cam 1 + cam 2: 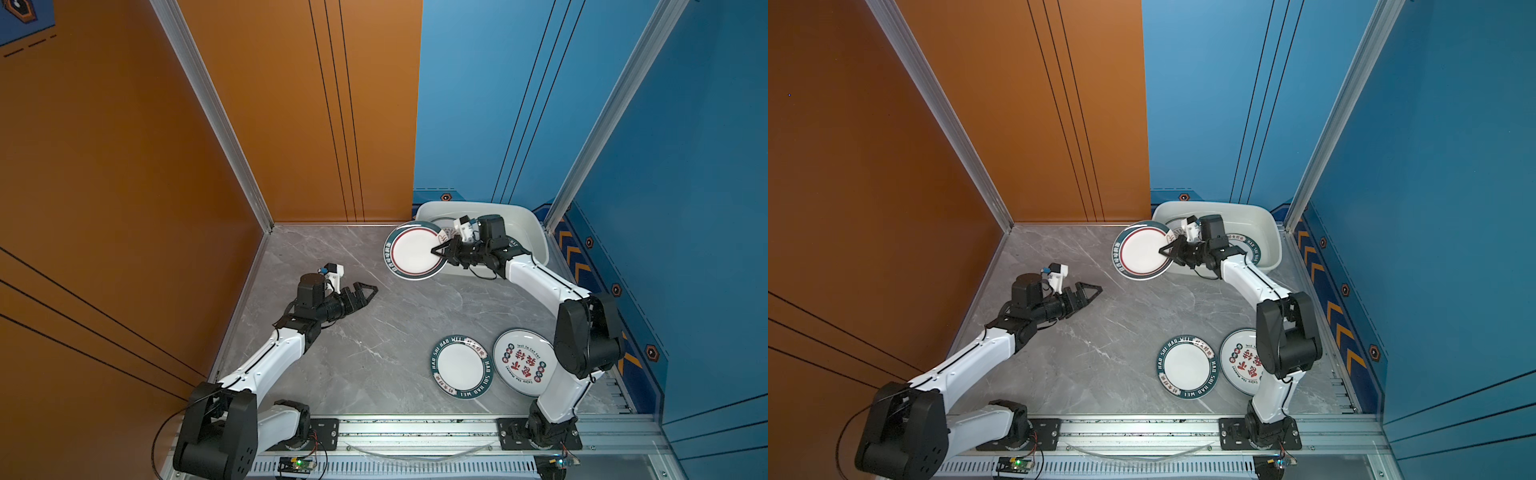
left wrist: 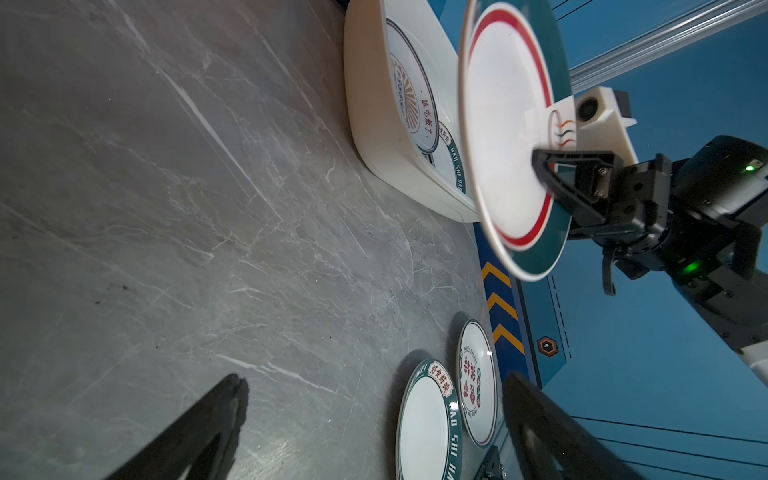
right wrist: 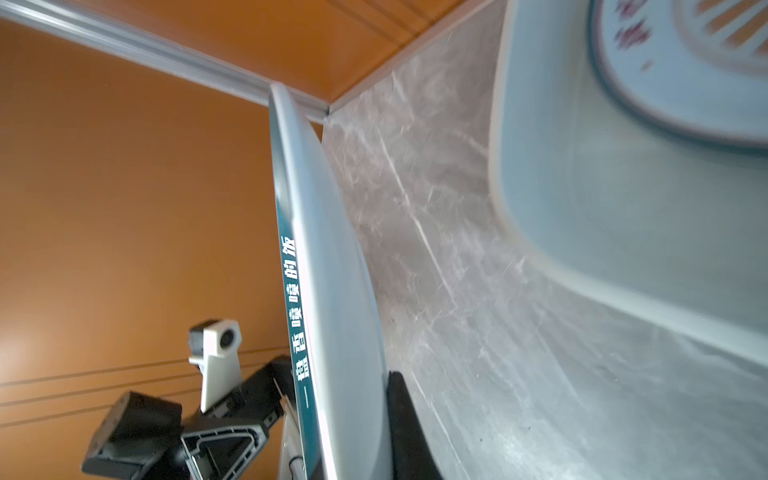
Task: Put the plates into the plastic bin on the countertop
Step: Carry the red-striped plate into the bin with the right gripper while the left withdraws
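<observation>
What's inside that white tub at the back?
The plastic bin holds a sunburst plate overlapping a green-rimmed lettered plate. The right gripper and its red-ringed plate cover the rest, so any more plates are hidden.

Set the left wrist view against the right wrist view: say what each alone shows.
Left wrist only: a green-rimmed plate and a red-lettered plate flat on the countertop, plus the red-ringed face of the held plate. Right wrist only: that plate's white underside, the left arm's camera, the orange wall. Both: the held plate, the bin, the sunburst plate inside it, the countertop.
</observation>
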Controlling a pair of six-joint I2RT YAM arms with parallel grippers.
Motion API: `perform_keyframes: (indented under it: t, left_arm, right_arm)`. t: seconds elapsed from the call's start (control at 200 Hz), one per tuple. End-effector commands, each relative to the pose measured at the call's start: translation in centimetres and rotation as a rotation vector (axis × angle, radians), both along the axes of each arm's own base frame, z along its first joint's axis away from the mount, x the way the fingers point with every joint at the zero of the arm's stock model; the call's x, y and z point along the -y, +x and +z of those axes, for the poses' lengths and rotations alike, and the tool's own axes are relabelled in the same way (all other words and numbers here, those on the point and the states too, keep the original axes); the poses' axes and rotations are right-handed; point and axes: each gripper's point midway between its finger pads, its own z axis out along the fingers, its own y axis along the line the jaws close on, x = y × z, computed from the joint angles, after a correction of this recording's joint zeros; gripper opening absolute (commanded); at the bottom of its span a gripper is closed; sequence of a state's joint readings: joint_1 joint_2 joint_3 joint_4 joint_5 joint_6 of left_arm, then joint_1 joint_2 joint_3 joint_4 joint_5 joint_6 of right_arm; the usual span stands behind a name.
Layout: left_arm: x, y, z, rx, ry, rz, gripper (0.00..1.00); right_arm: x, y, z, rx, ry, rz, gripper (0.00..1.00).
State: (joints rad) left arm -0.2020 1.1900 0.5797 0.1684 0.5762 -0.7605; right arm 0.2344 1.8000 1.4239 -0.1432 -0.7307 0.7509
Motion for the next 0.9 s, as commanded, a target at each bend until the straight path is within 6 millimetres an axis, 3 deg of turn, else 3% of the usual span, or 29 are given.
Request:
perform_keyframes:
  t: [0.0, 0.175, 0.3, 0.31, 0.611, 0.896]
  left_arm:
    - [-0.2, -0.3, -1.2, -0.016, 0.01, 0.019, 0.98]
    - [0.5, -1.1, -2.0, -0.016, 0.026, -0.015, 0.98]
    - [0.8, -1.5, -2.4, -0.022, 0.057, -0.035, 0.98]
    - [0.8, -1.6, -2.4, -0.023, 0.06, -0.036, 0.98]
    - [1.2, -2.3, -3.3, -0.033, 0.091, -0.068, 0.98]
    - [1.5, -2.8, -3.8, -0.041, 0.116, -0.092, 0.98]
  right_arm:
    - [3.8, 3.2, -0.1, -0.017, -0.05, -0.127, 0.0]
    - [9.0, 7.9, -0.5, -0.042, -0.067, -0.284, 0.0]
    - [10.9, 10.4, -2.3, -0.089, -0.091, -0.335, 0.0]
    - [11.1, 10.8, -1.4, -0.071, -0.088, -0.34, 0.0]
    - [13.2, 14.6, -7.1, -0.18, -0.134, -0.402, 0.0]
    - [13.1, 15.5, -9.8, -0.227, -0.132, -0.412, 0.0]
